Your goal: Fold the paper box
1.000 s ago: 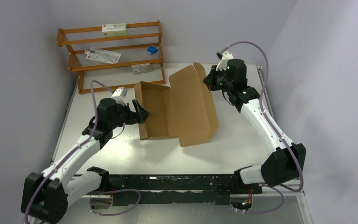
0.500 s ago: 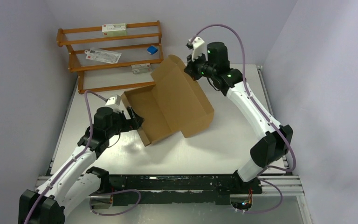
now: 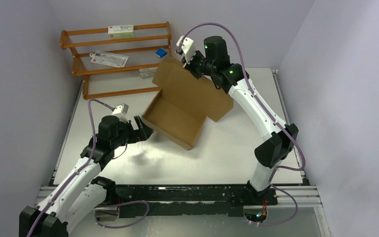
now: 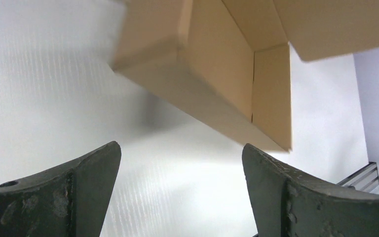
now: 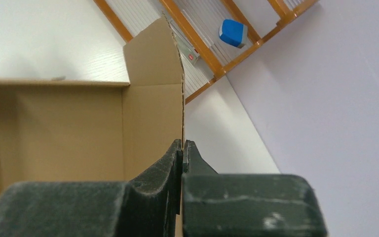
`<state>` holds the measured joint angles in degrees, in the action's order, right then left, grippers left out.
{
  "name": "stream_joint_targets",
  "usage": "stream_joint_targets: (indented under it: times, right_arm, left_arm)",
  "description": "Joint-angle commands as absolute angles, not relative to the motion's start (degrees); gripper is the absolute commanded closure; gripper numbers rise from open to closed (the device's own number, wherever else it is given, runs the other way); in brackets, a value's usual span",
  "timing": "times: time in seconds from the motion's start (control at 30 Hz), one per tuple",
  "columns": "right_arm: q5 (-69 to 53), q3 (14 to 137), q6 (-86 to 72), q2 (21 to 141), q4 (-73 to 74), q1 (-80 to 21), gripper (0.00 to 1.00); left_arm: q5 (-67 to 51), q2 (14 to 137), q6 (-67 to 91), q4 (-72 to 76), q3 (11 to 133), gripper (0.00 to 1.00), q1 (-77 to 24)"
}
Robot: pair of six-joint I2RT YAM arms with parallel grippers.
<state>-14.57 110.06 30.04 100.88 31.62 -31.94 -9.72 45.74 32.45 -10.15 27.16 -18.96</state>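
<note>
Paper box [image 3: 182, 101] tilts up over table [image 3: 227, 153], flap edge pinched tight in right gripper [image 5: 182, 144]. Left gripper [image 4: 180, 148] gapes wide, empty, nr box.

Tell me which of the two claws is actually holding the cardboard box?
The right gripper, pinched shut on a flap of the paper box; the left gripper stands wide open, gripping nothing.
</note>
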Motion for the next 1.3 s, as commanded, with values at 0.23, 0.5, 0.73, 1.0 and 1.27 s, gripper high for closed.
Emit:
stream_joint_targets:
  times: [0.23, 0.5, 0.73, 1.0, 1.27]
  right_arm:
    - [-13.6, 111.1, 37.4, 101.7, 31.7, -36.3, 0.75]
    - [-9.1, 97.9, 31.1, 91.7, 20.3, -36.3, 0.50]
    - [1.8, 81.4, 18.3, 81.6, 8.8, -36.4, 0.25]
    - [13.1, 62.5, 0.5, 69.8, -3.3, -36.3, 0.02]
    - [12.4, 47.8, -10.7, 61.1, -10.3, -36.3, 0.00]
  left_arm:
    - [-3.6, 45.9, 28.7, -17.8, 33.3, 0.03, -19.0]
    - [-5.1, 60.6, 29.2, -4.6, 38.6, 0.03, -19.0]
    - [-5.3, 75.5, 24.5, 4.0, 46.3, 0.03, -19.0]
    - [-6.8, 88.3, 10.8, 11.3, 55.5, 0.03, -18.9]
    - [-12.2, 102.9, 2.6, 11.3, 64.7, 0.20, -19.0]
